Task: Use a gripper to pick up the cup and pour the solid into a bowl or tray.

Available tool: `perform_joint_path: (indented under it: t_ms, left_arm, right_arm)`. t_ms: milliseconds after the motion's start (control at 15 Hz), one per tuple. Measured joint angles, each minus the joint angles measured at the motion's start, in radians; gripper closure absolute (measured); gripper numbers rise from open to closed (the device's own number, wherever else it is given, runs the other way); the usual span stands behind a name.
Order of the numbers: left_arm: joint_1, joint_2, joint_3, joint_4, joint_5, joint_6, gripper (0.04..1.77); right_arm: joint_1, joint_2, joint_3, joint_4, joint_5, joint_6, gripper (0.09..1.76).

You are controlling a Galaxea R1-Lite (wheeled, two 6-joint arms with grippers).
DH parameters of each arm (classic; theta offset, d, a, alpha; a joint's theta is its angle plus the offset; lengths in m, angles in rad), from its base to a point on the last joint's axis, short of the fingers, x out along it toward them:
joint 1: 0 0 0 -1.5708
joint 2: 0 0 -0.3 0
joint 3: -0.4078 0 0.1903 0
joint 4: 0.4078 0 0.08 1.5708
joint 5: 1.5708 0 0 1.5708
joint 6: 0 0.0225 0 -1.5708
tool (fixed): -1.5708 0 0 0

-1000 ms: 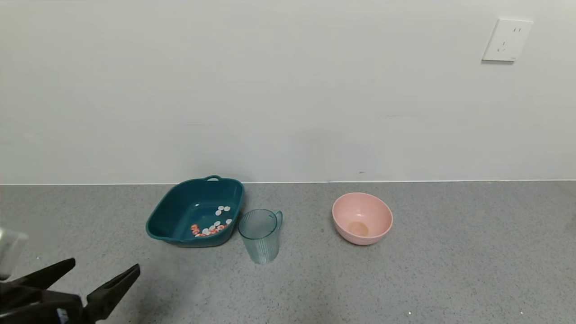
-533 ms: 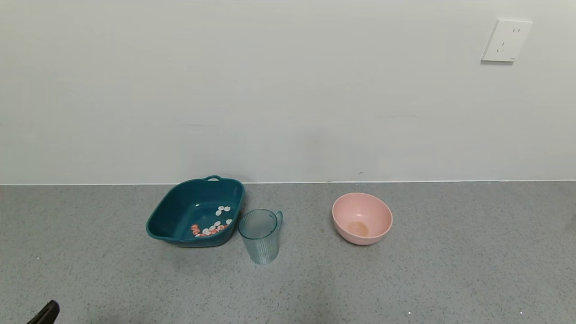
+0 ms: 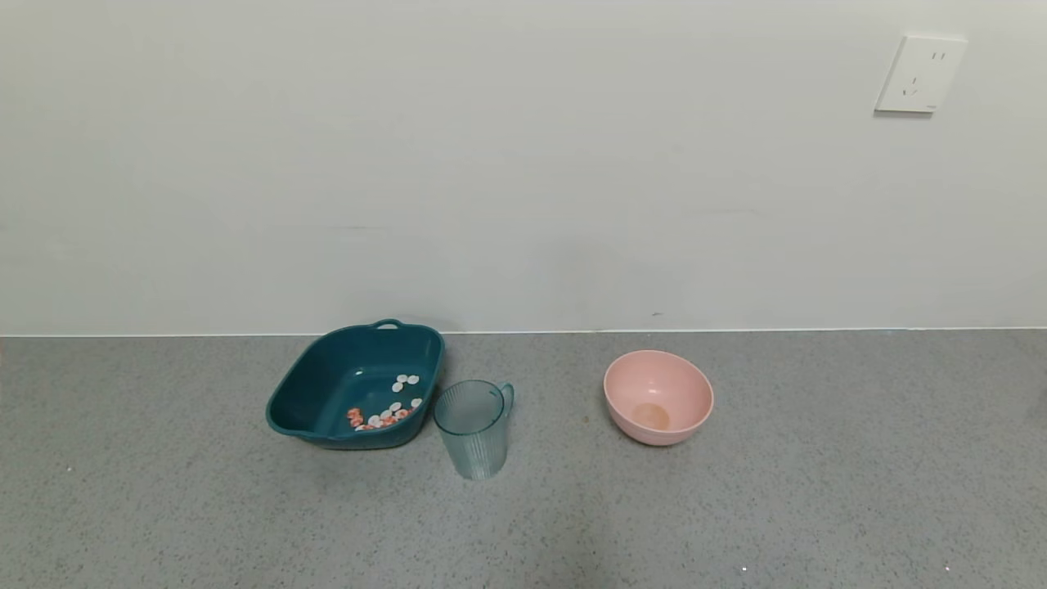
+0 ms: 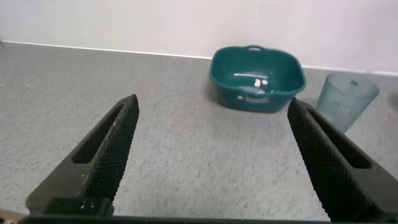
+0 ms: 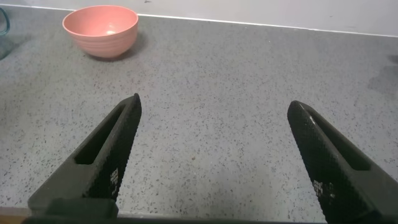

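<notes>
The blue-green ribbed cup (image 3: 475, 429) stands upright on the grey counter, close to the right front of the dark teal tub (image 3: 353, 384); it looks empty. The white and orange-red pieces (image 3: 384, 407) lie inside the tub. In the left wrist view the tub (image 4: 257, 77) and the cup (image 4: 345, 100) lie well ahead of my left gripper (image 4: 211, 109), which is open and empty over bare counter. My right gripper (image 5: 212, 104) is open and empty, far to the right of the cup. Neither gripper shows in the head view.
A round pink bowl (image 3: 658, 397) stands to the right of the cup; it also shows in the right wrist view (image 5: 101, 29). A white wall runs behind the counter (image 3: 736, 507), with a socket (image 3: 920, 74) at the upper right.
My open left gripper has drawn back out of the lower left of the head view. The cup, tub and pink bowl have not moved.
</notes>
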Motion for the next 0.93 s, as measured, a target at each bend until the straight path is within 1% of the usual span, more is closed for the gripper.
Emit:
perform_joint_path:
  t_ms: [133,267,333,467,600,667,800,933]
  left_arm:
    - [-0.005,-0.064,0.003,0.070,0.004,0.051,0.09]
    - [-0.008,-0.099,0.006,0.075,-0.007,0.064,0.09]
    - [-0.009,-0.109,0.009,0.072,-0.038,0.068,0.09]
    - [-0.009,-0.119,0.035,0.057,-0.076,0.069,0.09]
    - [-0.009,-0.122,0.077,-0.015,-0.105,0.070,0.09]
    - [-0.009,-0.122,0.092,-0.021,-0.133,0.070,0.09]
    - [-0.009,-0.123,0.104,0.035,-0.169,0.067,0.09]
    - [-0.009,-0.123,0.106,0.079,-0.186,0.061,0.09]
  right_arm:
    - [0.000,0.000,0.000,0.000,0.000,0.000,0.14]
    - [0.000,0.000,0.000,0.000,0.000,0.000,0.14]
    - [0.000,0.000,0.000,0.000,0.000,0.000,0.14]
    - [0.000,0.000,0.000,0.000,0.000,0.000,0.14]
    - [0.000,0.000,0.000,0.000,0.000,0.000,0.14]
    - [0.000,0.000,0.000,0.000,0.000,0.000,0.14]
    - [0.000,0.000,0.000,0.000,0.000,0.000,0.14]
    - [0.000,0.000,0.000,0.000,0.000,0.000,0.14]
